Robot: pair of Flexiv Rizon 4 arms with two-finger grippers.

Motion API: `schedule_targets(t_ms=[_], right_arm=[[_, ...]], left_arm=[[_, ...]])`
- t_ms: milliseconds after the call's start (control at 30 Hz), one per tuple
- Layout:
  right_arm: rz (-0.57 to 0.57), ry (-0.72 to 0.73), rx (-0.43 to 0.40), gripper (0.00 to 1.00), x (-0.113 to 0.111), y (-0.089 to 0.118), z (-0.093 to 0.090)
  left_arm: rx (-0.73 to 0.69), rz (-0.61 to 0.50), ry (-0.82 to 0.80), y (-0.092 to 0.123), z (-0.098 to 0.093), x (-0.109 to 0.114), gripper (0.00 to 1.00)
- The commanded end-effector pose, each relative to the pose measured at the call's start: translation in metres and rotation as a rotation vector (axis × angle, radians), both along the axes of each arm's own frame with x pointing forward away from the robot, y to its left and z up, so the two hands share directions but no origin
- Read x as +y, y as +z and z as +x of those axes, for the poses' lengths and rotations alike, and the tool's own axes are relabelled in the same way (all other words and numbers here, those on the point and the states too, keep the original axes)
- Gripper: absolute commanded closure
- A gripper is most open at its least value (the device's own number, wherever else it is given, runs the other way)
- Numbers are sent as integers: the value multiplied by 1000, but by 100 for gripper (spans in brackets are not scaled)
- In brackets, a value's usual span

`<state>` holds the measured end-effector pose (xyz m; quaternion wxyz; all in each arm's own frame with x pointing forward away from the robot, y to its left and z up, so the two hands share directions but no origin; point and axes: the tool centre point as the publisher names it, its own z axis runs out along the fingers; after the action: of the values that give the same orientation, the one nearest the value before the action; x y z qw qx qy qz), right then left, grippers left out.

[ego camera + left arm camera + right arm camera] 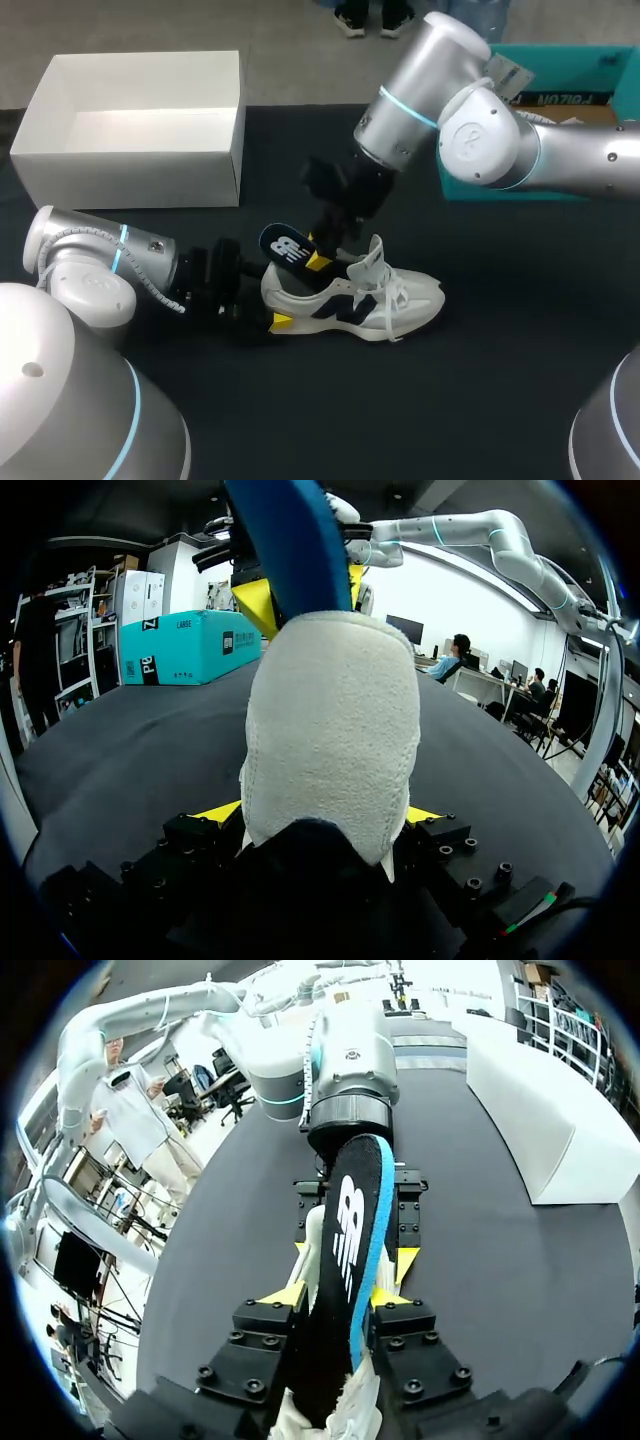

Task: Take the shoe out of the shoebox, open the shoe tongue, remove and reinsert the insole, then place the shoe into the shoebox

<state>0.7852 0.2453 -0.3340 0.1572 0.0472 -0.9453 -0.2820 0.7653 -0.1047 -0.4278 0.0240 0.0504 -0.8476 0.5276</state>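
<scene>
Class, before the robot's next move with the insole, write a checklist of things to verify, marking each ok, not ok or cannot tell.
1. The left gripper is shut on the heel of the shoe: ok.
2. The right gripper is shut on the insole: ok.
3. The insole is fully clear of the shoe: not ok, its lower end sits in the opening.
4. The shoe stands sole-down on the table: ok.
5. The shoebox is open for the return: ok.
</scene>
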Motion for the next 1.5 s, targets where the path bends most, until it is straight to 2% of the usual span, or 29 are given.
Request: schedule_targets(t_ms=[33,333,467,733,1133,1500], right_arm=[[-7,3,4,100,2,-1,3],[-1,7,3,100,8,14,8],[10,13,-15,100,17,25,13],[29,4,-36,100,30,32,24],[159,-73,-96,100,40,57,36],[159,-73,-96,100,40,57,36]], left_arm=[[0,0,1,-4,0,0,100],[0,0,1,-4,0,0,100],[0,0,1,-4,0,0,100],[0,0,1,-4,0,0,100],[0,0,1,-4,0,0,100],[0,0,1,-4,0,0,100]])
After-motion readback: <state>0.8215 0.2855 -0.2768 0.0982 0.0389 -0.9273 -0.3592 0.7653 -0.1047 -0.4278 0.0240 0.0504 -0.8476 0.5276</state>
